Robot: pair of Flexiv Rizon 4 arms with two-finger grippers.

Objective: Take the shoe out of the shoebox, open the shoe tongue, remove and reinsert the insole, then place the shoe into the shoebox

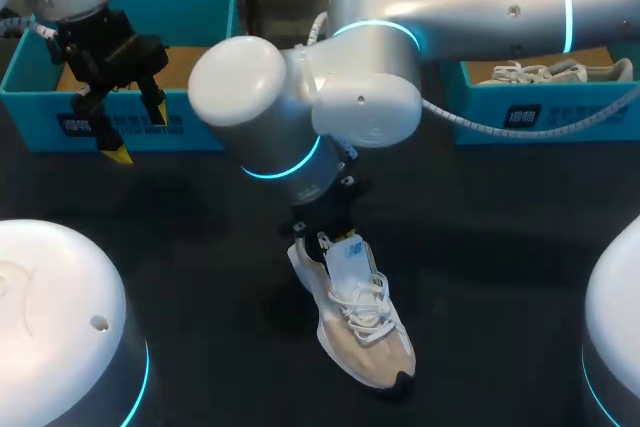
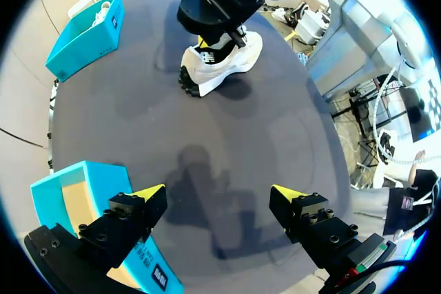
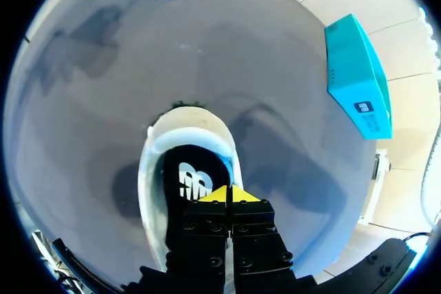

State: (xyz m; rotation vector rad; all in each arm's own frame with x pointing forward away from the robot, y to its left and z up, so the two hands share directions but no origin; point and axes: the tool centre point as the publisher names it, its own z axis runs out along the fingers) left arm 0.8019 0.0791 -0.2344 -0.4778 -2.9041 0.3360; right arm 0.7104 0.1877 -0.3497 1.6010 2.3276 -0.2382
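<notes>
**Insole step: right jaws closed inside the shoe's opening**

The shoe (image 1: 352, 317) stands on its sole on the black worktop (image 1: 200, 217), outside any box, with its toe toward the robot. Its dark insole (image 3: 187, 177) shows inside the opening. The right jaws are closed tip to tip, down in that opening just over the insole. I cannot be sure from here whether they pinch its edge.

To do this step well, I think the pull should go up slowly, so that the shoe does not lift with it. The left jaws hang open above the worktop beside the blue shoebox (image 1: 210, 122), well apart from the shoe. They could hold the toe down.
</notes>
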